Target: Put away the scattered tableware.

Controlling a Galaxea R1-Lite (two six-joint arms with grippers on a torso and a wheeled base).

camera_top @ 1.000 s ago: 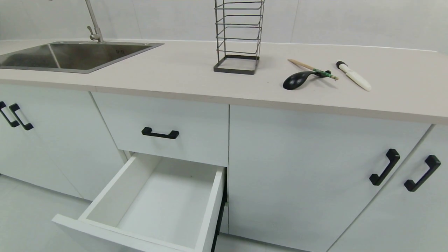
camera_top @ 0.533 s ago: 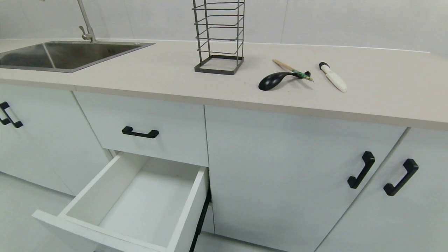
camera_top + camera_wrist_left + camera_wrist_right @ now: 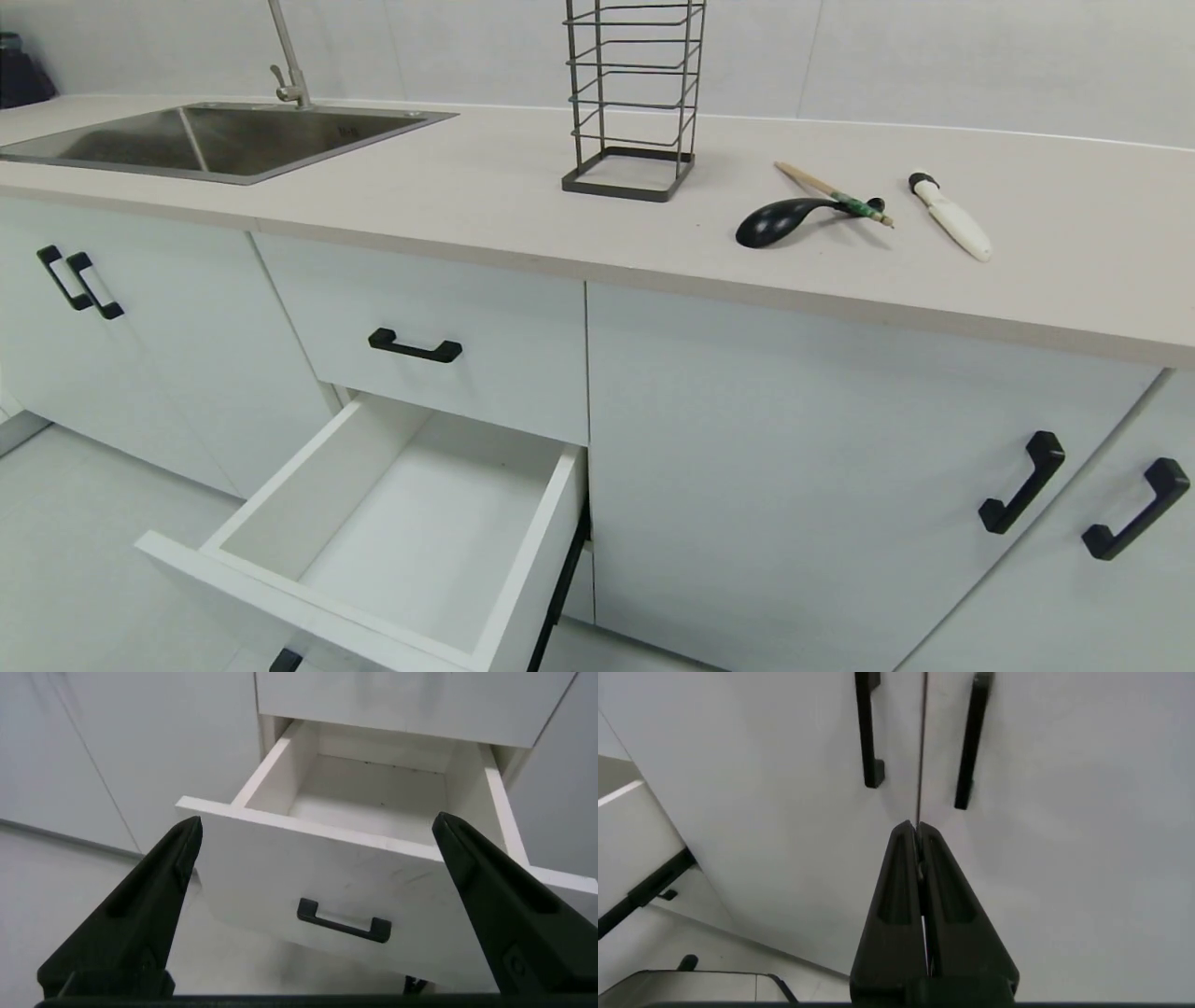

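Left hand [image 3: 318, 826] spread wide, open drawer [image 3: 280, 863] straight ahead of it; right hand [image 3: 918, 838] pressed together, two cabinet handles [image 3: 870, 728] ahead of it; spoon [image 3: 780, 221], chopsticks [image 3: 831, 194] on worktop [image 3: 467, 205]

The head camera stands above and in front of the counter [image 3: 467, 205]. It looks forward and down over the front edge, taking in the sink [image 3: 224, 140] at the far left corner and the cupboard fronts below. The left wrist camera sits low and near, facing the pulled-out drawer [image 3: 355, 882] between the spread fingers of the left gripper [image 3: 318, 826]; the head view shares that drawer. The right wrist camera looks closely along the right gripper [image 3: 917, 831] at two door handles [image 3: 870, 728].
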